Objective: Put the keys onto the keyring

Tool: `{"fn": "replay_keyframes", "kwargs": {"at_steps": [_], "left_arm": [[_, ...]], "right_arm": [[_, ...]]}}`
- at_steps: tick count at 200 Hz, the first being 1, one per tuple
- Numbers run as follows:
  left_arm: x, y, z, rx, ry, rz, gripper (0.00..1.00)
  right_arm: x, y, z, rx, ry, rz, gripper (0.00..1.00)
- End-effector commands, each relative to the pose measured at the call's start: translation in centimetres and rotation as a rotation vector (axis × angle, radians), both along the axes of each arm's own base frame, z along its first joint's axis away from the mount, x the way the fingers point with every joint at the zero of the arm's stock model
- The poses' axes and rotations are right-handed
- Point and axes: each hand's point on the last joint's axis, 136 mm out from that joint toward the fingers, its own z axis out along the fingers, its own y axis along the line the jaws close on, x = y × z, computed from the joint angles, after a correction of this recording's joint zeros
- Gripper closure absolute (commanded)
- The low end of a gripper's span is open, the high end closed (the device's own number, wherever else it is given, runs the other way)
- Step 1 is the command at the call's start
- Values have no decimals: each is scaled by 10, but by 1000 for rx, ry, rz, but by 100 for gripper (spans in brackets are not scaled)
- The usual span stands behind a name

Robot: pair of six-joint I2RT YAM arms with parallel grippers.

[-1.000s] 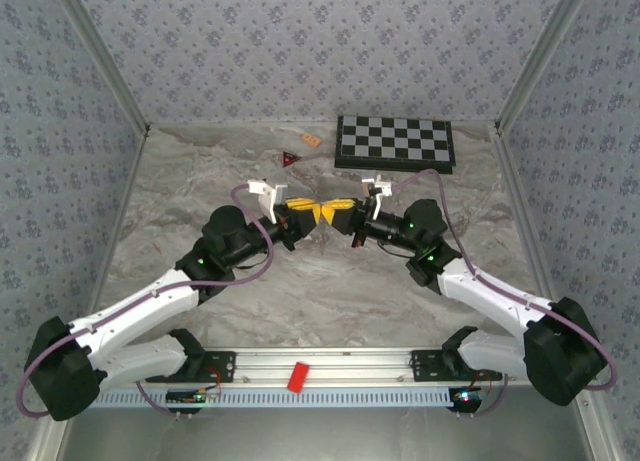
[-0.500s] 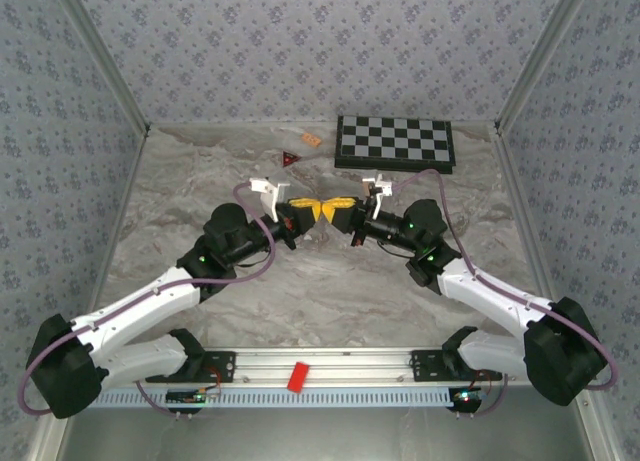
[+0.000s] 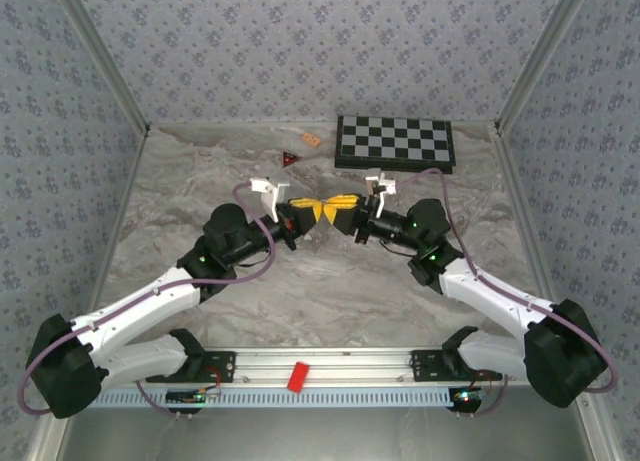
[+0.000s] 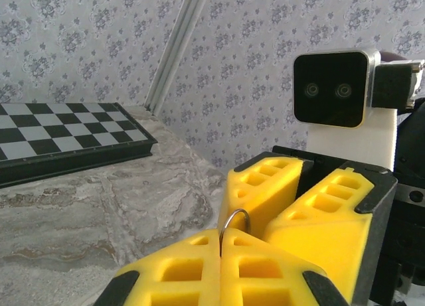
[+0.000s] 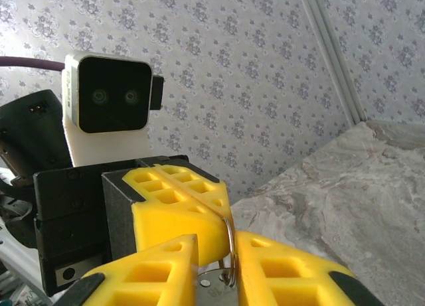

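Keyring (image 4: 234,212): thin silvery wire loop, upright, standing out of the seam between the left gripper's (image 4: 220,236) yellow fingers, which are pressed flat together and pinch its lower part. In the right wrist view the same loop (image 5: 229,243) runs down from the left gripper (image 5: 216,210) at 12 o'clock into the gap between the right gripper's (image 5: 218,251) fingers. A key (image 5: 211,284), seen as a flat silvery piece with a small hole, sits in that gap just at 7 o'clock of the wire and touching it. Right fingers stand slightly parted around the key; cannot tell whether the pads press on it. Top view: both grippers meet tip to tip, left (image 3: 308,209), right (image 3: 338,209), raised over the middle of the marble table (image 3: 200,181). From the meeting point: red triangle (image 3: 290,159) at 11 o'clock, orange chip (image 3: 312,139) at 12, chessboard (image 3: 394,141) between 1 and 2 at the back wall.
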Motion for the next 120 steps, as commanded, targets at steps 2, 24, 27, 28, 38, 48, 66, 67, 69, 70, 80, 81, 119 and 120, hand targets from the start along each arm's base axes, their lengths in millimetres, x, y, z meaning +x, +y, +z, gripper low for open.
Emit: {"fn": "replay_keyframes", "kwargs": {"at_steps": [2,24,27,28,38,48,66,67,69,70,80,81,119,120], "left_arm": [[-3,4,26,-74,-49,-8,100],[-3,5,25,-76,-47,-7,100],[-3,5,26,-78,-48,-9,100],[-3,4,25,-78,-47,-10,100],[-3,5,26,-80,-48,-8,100],[-3,5,26,-81,-49,-7,100],[-3,5,25,-83,-47,-9,100],[-3,5,25,-83,-48,-9,100],[-3,6,26,-84,-49,-9,100],[-3,6,26,-84,-49,-9,100],[-3,5,26,-85,-50,-10,100],[-3,6,26,-85,-50,-9,100],[-3,6,25,-84,-49,-10,100],[-3,6,26,-86,-51,-10,100]], "right_arm": [[-11,-6,22,88,-19,69,77],[-10,-8,23,126,16,110,72],[-9,-8,23,131,20,114,72],[-10,-8,23,133,21,117,72],[-8,-8,24,147,35,131,71],[-7,-8,23,157,47,140,71],[-4,-7,22,165,63,152,71],[-4,-7,22,165,63,152,71],[-4,-7,21,165,65,153,71],[-4,-7,21,165,65,153,71],[-3,-6,20,164,68,157,71],[-3,-6,21,165,68,156,71],[-2,-5,19,162,77,162,72],[-2,-5,19,162,76,161,72]]}}
